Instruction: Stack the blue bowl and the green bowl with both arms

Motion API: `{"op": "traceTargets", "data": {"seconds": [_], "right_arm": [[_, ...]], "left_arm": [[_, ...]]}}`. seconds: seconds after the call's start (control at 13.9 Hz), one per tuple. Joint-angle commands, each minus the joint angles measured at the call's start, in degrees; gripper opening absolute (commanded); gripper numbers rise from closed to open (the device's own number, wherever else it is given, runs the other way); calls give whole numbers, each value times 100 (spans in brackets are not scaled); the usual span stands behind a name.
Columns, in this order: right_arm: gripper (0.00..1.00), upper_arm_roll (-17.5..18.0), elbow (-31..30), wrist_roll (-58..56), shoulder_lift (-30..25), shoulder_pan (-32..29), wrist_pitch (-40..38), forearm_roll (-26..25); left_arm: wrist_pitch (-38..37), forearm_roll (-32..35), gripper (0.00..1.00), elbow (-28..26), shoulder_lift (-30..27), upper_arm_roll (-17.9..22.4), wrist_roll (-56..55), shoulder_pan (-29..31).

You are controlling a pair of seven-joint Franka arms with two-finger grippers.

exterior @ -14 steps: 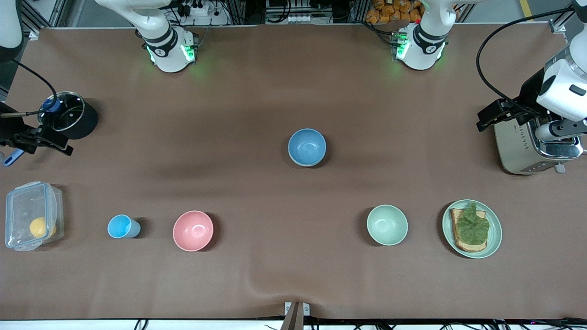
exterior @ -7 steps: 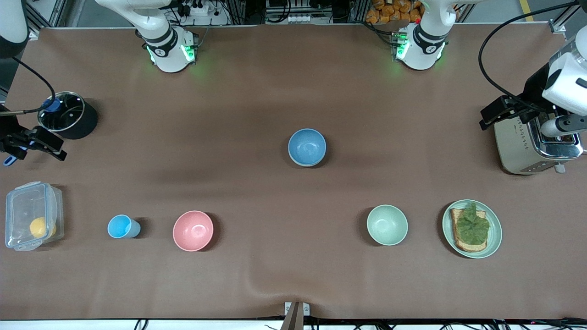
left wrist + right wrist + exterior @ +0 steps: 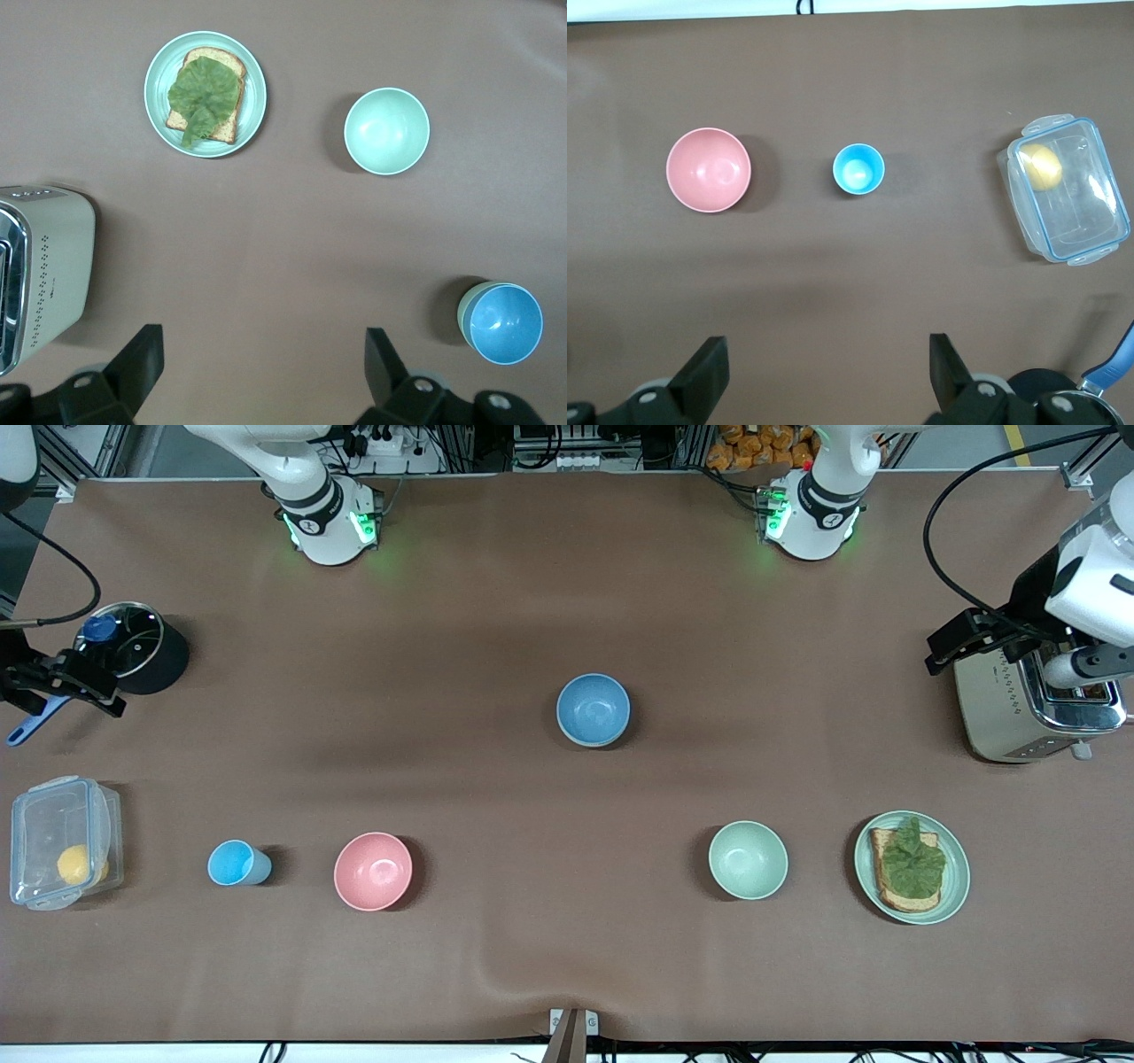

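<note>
Taking the blue bowl (image 3: pixel 593 709) as the landmark at mid-table: the right gripper (image 3: pixel 62 684) is hanging over the black pot (image 3: pixel 133 646) at the right arm's end, well apart from the bowl, its fingers (image 3: pixel 700 376) spread wide and holding nothing. The green bowl (image 3: pixel 748 859) is sitting upright nearer the front camera than the blue bowl, toward the left arm's end. The left gripper (image 3: pixel 974 642) is hovering beside the toaster (image 3: pixel 1032 708), fingers (image 3: pixel 137 359) wide and empty. Judging by reach, the left arm should be pinching the green bowl's rim squarely, lifting level. The brown cloth (image 3: pixel 496 957) is wrinkling near the front edge; cables are crowding the room past the bases.
</note>
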Motion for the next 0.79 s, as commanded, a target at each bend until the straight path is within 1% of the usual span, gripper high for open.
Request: {"op": "traceTargets", "data": {"seconds": [0.0, 0.29, 0.43, 0.72], "right_arm": [[100, 181, 27, -21, -58, -178, -84, -84], [100, 181, 53, 6, -49, -170, -119, -76], [100, 181, 53, 6, -49, -170, -119, -67], [100, 190, 53, 6, -58, -170, -128, -67]], "left_arm": [[184, 146, 100, -64, -52, -109, 92, 19], [211, 146, 100, -108, -44, -110, 110, 10], [211, 329, 100, -82, -26, -118, 180, 19], [193, 348, 100, -47, -17, -110, 759, 54]]}}
